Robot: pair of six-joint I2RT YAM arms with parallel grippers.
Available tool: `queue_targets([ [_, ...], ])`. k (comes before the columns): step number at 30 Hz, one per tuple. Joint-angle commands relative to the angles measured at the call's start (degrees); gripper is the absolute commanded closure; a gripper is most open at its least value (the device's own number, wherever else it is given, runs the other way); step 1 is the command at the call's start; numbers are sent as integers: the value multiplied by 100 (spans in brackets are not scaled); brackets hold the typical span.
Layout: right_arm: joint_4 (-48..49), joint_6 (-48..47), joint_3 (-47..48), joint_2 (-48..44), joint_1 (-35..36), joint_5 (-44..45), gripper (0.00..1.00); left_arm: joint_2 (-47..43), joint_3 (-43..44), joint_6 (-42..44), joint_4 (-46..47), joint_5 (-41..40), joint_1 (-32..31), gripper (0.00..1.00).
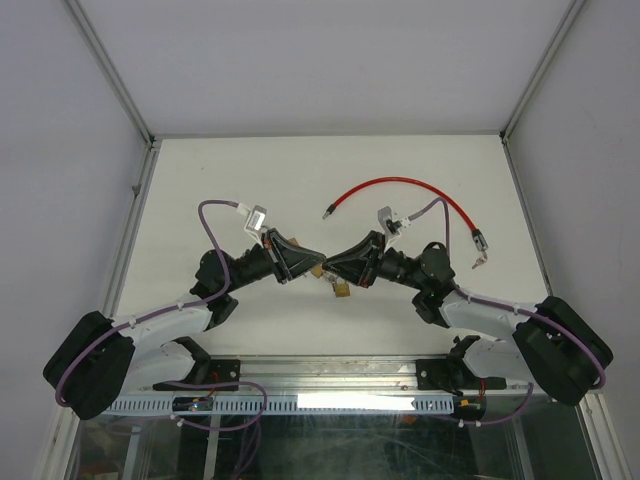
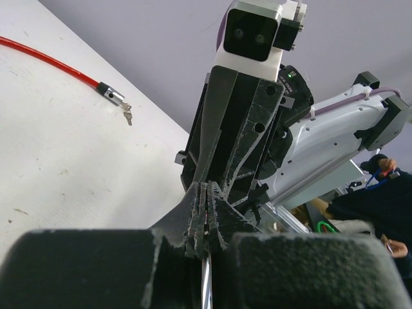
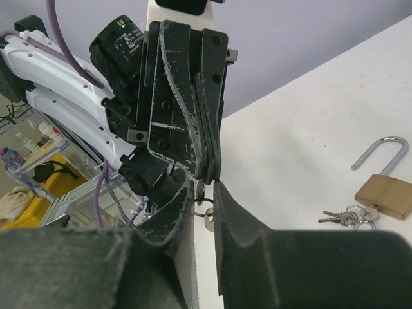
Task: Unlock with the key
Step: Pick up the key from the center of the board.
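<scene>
The key (image 3: 201, 191) is small, thin and silver. It sits in the middle of the table (image 1: 300, 180), up off the top, where the two grippers meet. The left gripper (image 2: 206, 225) has its jaws shut tight on the key's flat blade. A little ring (image 3: 206, 207) hangs under the key.

The right gripper (image 1: 335, 270) points at the left one, tip to tip. Its jaws are a little way apart, and the key and ring hang in the gap between them. I cannot tell if they touch the key.

The fingers (image 3: 187, 129) of both grippers are black and flat, with lots of pale scratches.

The padlock (image 3: 385, 197) lies flat on the table near the grippers. Its body is a gold metal block. Its loop (image 3: 386, 145) is shiny silver and bent like a U, and one end looks out of the block. No writing shows on it. A bunch of small keys (image 3: 347, 215) lies just beside it.

A label (image 3: 127, 33) on the left arm has writing too small to read.

A smooth red cable (image 1: 400, 184) curves across the far side of the white table. It has a metal end (image 2: 111, 94) with a tiny key (image 2: 127, 116) on it.
</scene>
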Motion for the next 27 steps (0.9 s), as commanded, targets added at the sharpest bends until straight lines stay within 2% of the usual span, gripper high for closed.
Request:
queue_targets([
  [1,451,83,70,9,45,5,86,9,-28,37,456,-173,-67,100],
  [6,437,101,52,13,54,-43,100,8,-38,12,481,-223,-68,100],
  [11,169,4,12,-37,45,-109,100,-49,-27,-6,326,-319,-83,100],
  [12,92,-22,-11,-79,41,-102,100,-90,-4,11,205,-358,-88,98],
  [17,-432,-125,-256,-488,-30,208,100,-457,240,250,-947,-731,-173,61],
  [22,-1875,-173,-448,-1278,-120,752,100,-820,653,292,-2594,-1341,-288,32],
  [27,-3414,-391,-628,-2383,-147,1973,100,-646,1437,228,-4530,-2076,-619,19],
])
